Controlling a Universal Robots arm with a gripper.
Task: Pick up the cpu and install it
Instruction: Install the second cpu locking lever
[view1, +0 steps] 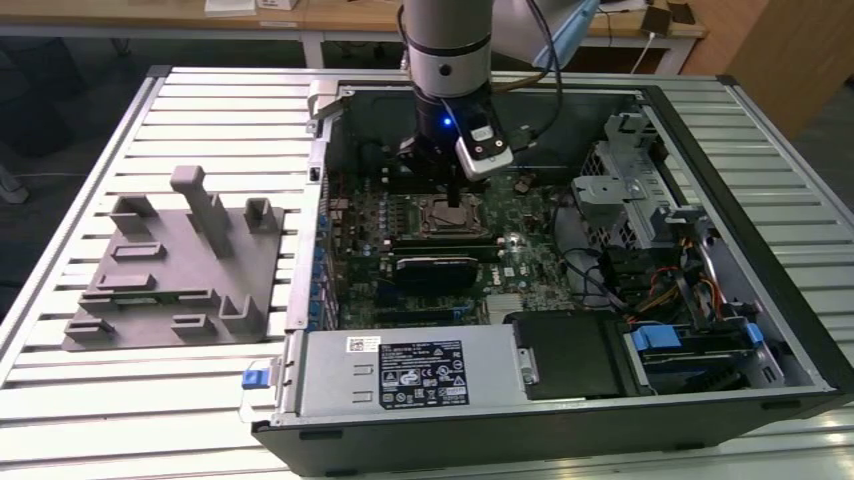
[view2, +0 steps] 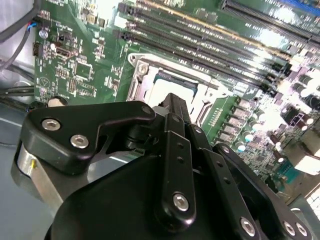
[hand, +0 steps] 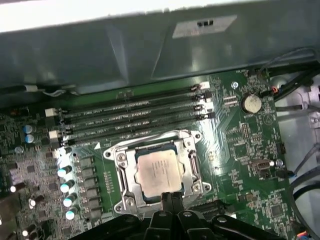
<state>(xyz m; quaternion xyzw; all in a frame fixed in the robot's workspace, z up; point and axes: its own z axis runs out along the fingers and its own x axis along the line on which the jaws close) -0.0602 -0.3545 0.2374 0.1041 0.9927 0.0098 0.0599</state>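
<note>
CPU (hand: 158, 171): we found it lying in the motherboard socket (hand: 156, 172). Tool (hand: 170, 200) hung at its edge, fingers closed together, seemingly empty. Risk: a skewed chip could bend pins.

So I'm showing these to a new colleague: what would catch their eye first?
Probably the cpu, its silvery top sitting in the socket frame on the green motherboard, with the end effector right at its edge. In the exterior view, the arm reaches down into the open computer case, beside a grey moulded tray on the slatted table.
</note>
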